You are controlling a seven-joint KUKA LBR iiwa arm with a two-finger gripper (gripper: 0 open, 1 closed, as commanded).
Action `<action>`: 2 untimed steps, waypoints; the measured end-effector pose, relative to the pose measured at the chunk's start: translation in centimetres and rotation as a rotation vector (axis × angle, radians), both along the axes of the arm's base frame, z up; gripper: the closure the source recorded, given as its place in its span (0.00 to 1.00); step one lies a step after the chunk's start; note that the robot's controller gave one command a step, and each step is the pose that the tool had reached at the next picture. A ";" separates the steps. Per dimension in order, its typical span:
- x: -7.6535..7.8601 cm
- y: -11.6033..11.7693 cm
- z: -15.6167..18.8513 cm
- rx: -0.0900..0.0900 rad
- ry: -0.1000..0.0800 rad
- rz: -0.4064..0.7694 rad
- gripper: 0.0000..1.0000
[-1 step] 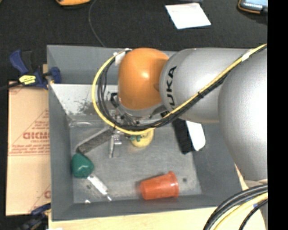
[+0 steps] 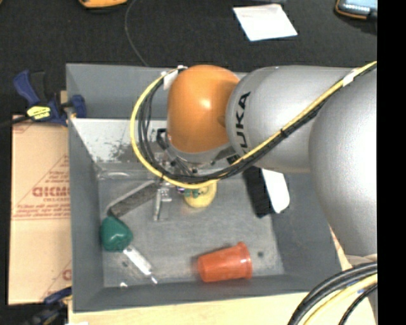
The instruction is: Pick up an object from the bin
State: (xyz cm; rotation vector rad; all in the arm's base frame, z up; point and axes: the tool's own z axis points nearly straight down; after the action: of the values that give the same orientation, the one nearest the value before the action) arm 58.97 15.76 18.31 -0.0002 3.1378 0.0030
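- Pincer (image 2: 183, 188) mostly buried under orange wrist cover (image 2: 198, 108) and loops of yellow-and-black cables (image 2: 141, 149); cannot tell whether released or clenched.
- Just below it, partly covered from above: yellow rounded thing (image 2: 199, 198), lying mid-floor of the bin toward the back wall; kind hard to make out; cannot tell whether touched by the pincer.
- Left of that, grey flat strip (image 2: 130, 200) slanting across the floor, upper end lost beneath the cables.
- Right of the yellow thing, black-and-white thing (image 2: 268, 193) standing near the right wall, top cut off by the silver arm (image 2: 298, 114); shape unclear.
- Near the left wall, green lump (image 2: 115, 233) with white stick (image 2: 138, 261) just beside it, pointing toward the front wall; cannot tell whether joined into one item.
- Close to the front wall, red-orange cup (image 2: 223, 263) on its side, in plain view, well apart from the pincer.
- Bin (image 2: 85, 209) of grey metal, floor dull and speckled, dark scuffs on the sloping back-left wall.
- Beyond the bin, dark counter (image 2: 190, 32) carrying white paper sheet (image 2: 264, 21) and orange item (image 2: 104, 2) cut off by the top edge.
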 end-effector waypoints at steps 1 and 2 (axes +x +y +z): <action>4.5 0.2 -11.3 -0.001 -0.006 0.131 0.00; 4.2 1.7 -7.2 0.001 -0.008 0.187 0.00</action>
State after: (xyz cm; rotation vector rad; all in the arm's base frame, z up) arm 63.22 17.44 11.10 -0.2926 3.1159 0.0053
